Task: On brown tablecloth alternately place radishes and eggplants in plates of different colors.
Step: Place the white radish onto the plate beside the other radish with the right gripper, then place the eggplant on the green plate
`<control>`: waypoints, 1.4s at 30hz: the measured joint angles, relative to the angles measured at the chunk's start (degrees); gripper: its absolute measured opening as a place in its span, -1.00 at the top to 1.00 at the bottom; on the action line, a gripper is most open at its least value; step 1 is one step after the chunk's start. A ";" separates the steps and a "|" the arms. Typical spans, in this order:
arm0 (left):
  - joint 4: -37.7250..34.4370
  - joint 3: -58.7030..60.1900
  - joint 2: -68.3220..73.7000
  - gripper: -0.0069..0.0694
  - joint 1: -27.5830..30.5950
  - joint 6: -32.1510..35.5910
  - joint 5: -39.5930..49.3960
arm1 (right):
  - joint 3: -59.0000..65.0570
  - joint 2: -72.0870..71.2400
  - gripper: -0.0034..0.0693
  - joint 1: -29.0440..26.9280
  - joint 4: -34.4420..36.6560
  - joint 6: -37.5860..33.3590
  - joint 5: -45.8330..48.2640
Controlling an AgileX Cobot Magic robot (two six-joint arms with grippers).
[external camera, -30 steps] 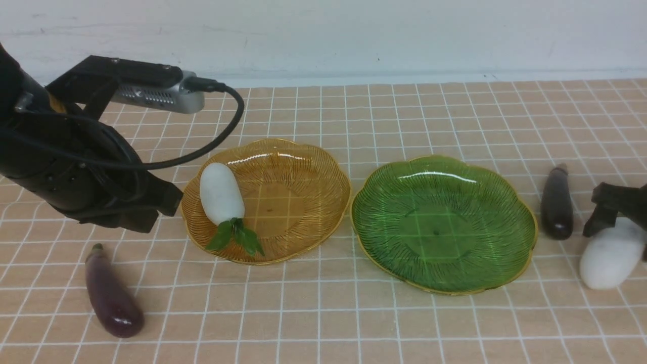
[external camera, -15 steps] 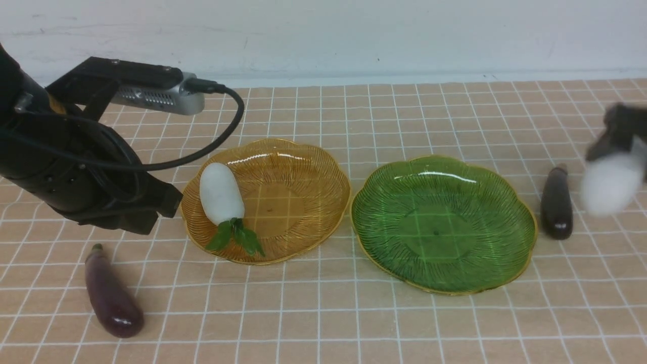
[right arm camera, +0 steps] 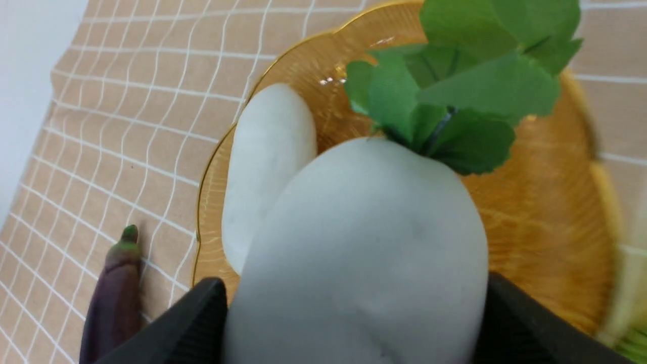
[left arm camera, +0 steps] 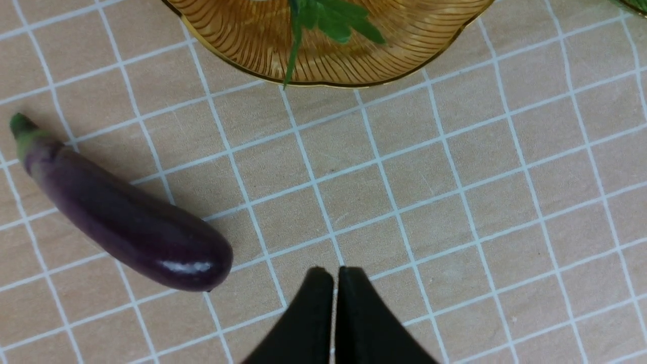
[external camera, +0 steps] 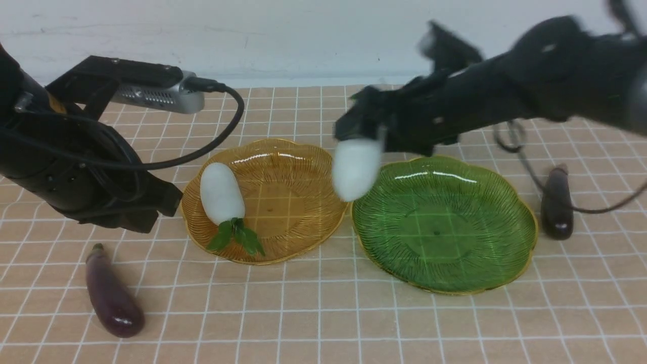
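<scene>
1. the right gripper (external camera: 360, 135) is clamped on a white radish (external camera: 355, 169). its jaws are spread wide around the fat body. in the right wrist view the black fingers (right arm camera: 192, 323) press both flanks, and the green leaves point away from the camera.
2. this white radish hangs in the air, clear of the brown tablecloth (external camera: 323, 313). it is above the place where the rims of the amber plate (external camera: 313, 167) and the green plate (external camera: 445, 227) come close together. it and the right arm look blurred in the front view.
3. the two plates sit side by side on the cloth, amber on the left and green on the right. i cannot tell if their rims touch.
4. a second radish (external camera: 221, 193) lies in the left part of the amber plate, with its leaves toward the near rim.
5. the left gripper (left arm camera: 333, 275) has its jaws pressed together, tip to tip. it hovers over bare cloth, near the left eggplant (external camera: 112, 293).
6. the left eggplant lies on the cloth, near and left of the amber plate.
7. the right eggplant (external camera: 556, 205) lies on the cloth just beside the green plate's right rim, apart from it.
</scene>
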 joint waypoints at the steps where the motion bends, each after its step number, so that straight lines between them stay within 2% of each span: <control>1: 0.00 0.00 0.00 0.83 0.00 0.00 0.08 | -1.01 1.27 -0.61 0.38 0.00 0.07 0.25; 6: 0.00 0.00 0.00 0.83 0.00 -0.06 1.14 | -6.26 5.39 -0.62 1.21 0.00 0.07 2.43; 15: 1.40 0.00 -0.50 0.83 0.00 -2.04 1.48 | -10.13 8.16 -0.86 1.36 -0.54 1.17 5.56; 20: 3.26 0.13 -2.03 0.83 0.00 -4.16 1.55 | -11.07 8.11 -0.87 1.03 -1.93 1.22 8.73; 24: 4.78 2.22 -4.36 0.82 1.19 -8.24 1.48 | -13.96 7.20 -0.76 -1.08 -5.13 1.50 18.73; 28: 5.06 5.70 -6.38 0.82 4.64 -10.52 0.88 | -18.70 4.18 -0.46 -5.39 -10.59 3.38 28.68; 32: 3.49 10.25 -7.09 0.82 10.79 -12.44 -2.03 | -22.33 -1.61 0.15 -10.29 -18.51 8.04 32.15; 34: -0.13 12.81 -6.27 0.82 15.64 -12.71 -4.37 | -22.63 -7.59 0.68 -12.79 -24.65 11.03 33.01; 37: -4.24 13.80 -4.00 0.82 19.83 -11.52 -6.59 | -21.63 -14.68 0.90 -12.89 -27.95 12.35 33.66; 42: -6.54 13.86 1.25 0.76 21.42 -8.46 -11.90 | -15.45 -24.09 0.94 -11.13 -27.94 11.64 34.05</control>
